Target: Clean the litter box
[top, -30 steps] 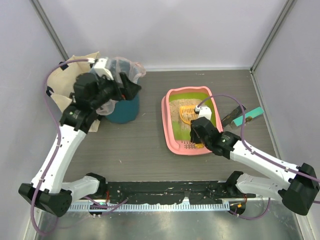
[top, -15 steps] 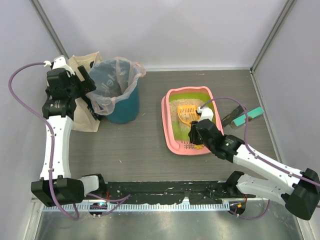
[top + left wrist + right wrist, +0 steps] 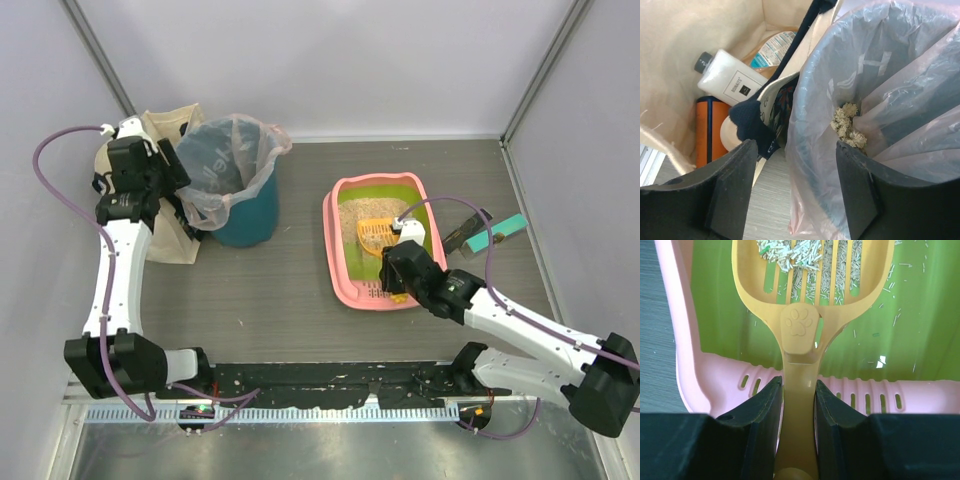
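Note:
The pink litter box (image 3: 338,262) with its lime-green floor (image 3: 715,315) lies right of centre, beige litter (image 3: 356,214) heaped at its far end. An orange slotted scoop (image 3: 374,232) rests in it, some litter pellets on its blade (image 3: 805,260). My right gripper (image 3: 799,407) is shut on the scoop's handle, above the slotted pink ledge (image 3: 880,395). My left gripper (image 3: 795,190) stands open at the left rim of the teal bin (image 3: 246,222), straddling the edge of the clear bag (image 3: 815,150) without pinching it. A litter clump (image 3: 847,125) sits inside the bag.
A beige tote bag (image 3: 166,238) stands left of the bin, holding a white bottle (image 3: 730,80) and an orange can (image 3: 704,132). A teal-and-black tool (image 3: 492,234) lies right of the litter box. Enclosure walls close in on the left, back and right.
My left arm swung from over the bin to its left side and its jaws have narrowed a little. The right gripper drew the scoop slightly nearer along the litter box.

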